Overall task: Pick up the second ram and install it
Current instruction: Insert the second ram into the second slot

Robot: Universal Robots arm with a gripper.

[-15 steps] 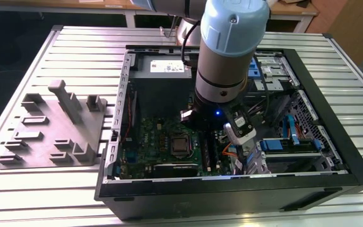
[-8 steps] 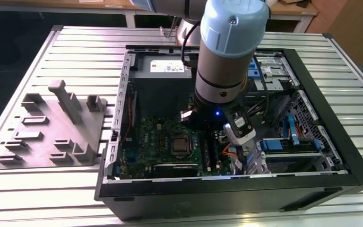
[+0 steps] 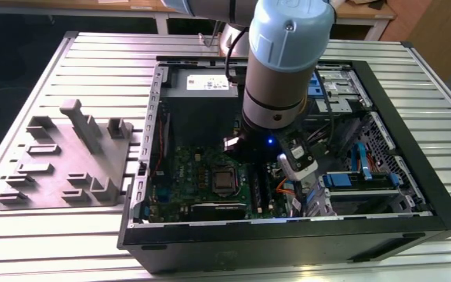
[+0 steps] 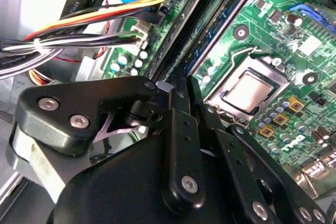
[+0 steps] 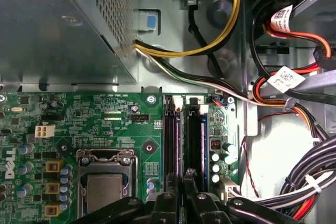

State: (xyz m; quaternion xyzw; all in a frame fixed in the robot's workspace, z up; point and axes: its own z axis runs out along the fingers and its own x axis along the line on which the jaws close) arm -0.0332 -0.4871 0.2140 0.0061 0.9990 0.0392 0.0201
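Setting: an open desktop computer case (image 3: 413, 176) lies on its side on a ribbed metal counter (image 3: 77, 235), motherboard (image 3: 202, 170) facing up
Arm: a grey and pale blue robot arm (image 3: 284, 64) reaches down into the case, near the middle of the board
Gripper: in the first wrist view the black gripper (image 5: 182, 192) sits directly over the two long memory slots (image 5: 170, 140); its fingers (image 5: 167, 198) stand close together with only a narrow gap, and I cannot tell whether they grip anything
Second ram: a dark stick (image 5: 194, 140) sits in the slot nearer the cable side, running straight away from the fingertips; in the second wrist view a blue-edged strip (image 4: 218, 35) lies along the same slots
Processor: the metal-capped socket (image 5: 105, 182) lies beside the slots, apart from the gripper
Cables: yellow, orange, black and white wire bundles (image 5: 294, 108) crowd the case wall beyond the slots
Grey tray: a moulded holder (image 3: 69, 164) rests on the counter at the exterior view's left of the case
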